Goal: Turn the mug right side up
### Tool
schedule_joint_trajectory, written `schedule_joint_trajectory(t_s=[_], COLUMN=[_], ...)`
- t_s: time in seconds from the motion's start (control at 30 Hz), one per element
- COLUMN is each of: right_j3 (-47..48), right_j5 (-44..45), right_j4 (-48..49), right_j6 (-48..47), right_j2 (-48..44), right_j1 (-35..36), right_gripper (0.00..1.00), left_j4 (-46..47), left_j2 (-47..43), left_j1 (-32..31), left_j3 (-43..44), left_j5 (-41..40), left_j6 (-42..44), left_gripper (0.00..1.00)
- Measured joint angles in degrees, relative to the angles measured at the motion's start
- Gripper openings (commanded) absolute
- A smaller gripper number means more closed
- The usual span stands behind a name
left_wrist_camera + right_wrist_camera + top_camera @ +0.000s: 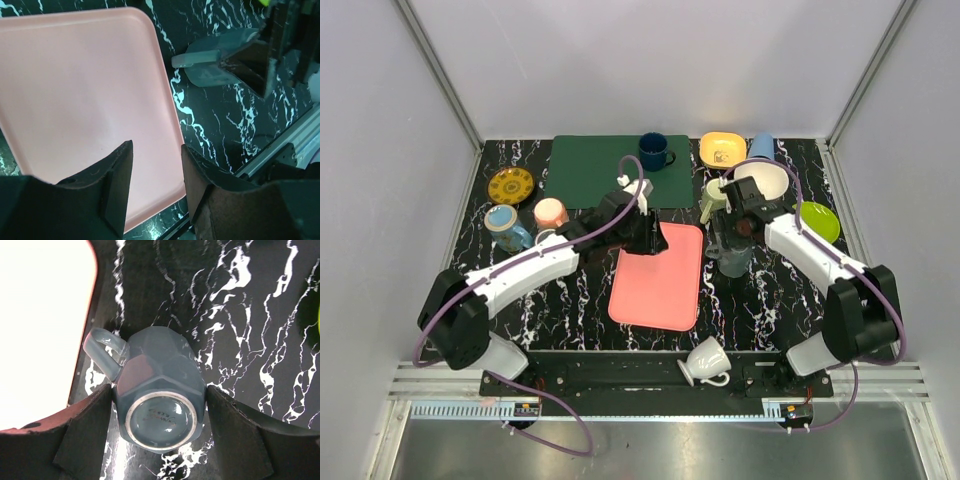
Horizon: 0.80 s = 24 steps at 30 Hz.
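Observation:
A grey-blue faceted mug (160,390) stands upside down on the black marble table, base up, handle pointing toward the pink tray. It also shows in the top view (734,262) and the left wrist view (210,62). My right gripper (159,389) straddles it from above with both fingers against its sides; in the top view this gripper (733,240) sits right of the tray. My left gripper (157,150) is open and empty, hovering over the pink tray's far end.
The pink tray (660,285) lies at centre. A white mug (705,362) lies on its side at the near edge. A green mat (585,170), dark blue mug (653,150), yellow bowl (722,150), white bowl (765,180), lime plate (820,220) and pink cup (551,213) stand behind.

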Motion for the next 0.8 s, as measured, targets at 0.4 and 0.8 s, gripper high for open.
schedule_joint_trajectory(t_s=[0.4,0.8], right_j3=[-5.7,6.4], right_j5=[-1.9,7.7], right_j4=[1.2,-2.3], right_j6=[-3.8,8.4], right_j2=[-6.4,-14.4], right_j1=[1.2,1.2], right_gripper=[1.0,0.98], left_j4=[1.4,1.0], left_j2=[6.9,8.2], left_j1=[0.0,0.2], left_j3=[0.0,4.8], left_j5=[9.0,11.7], left_j6=[5.7,21.0], left_gripper=[0.82,0.99])
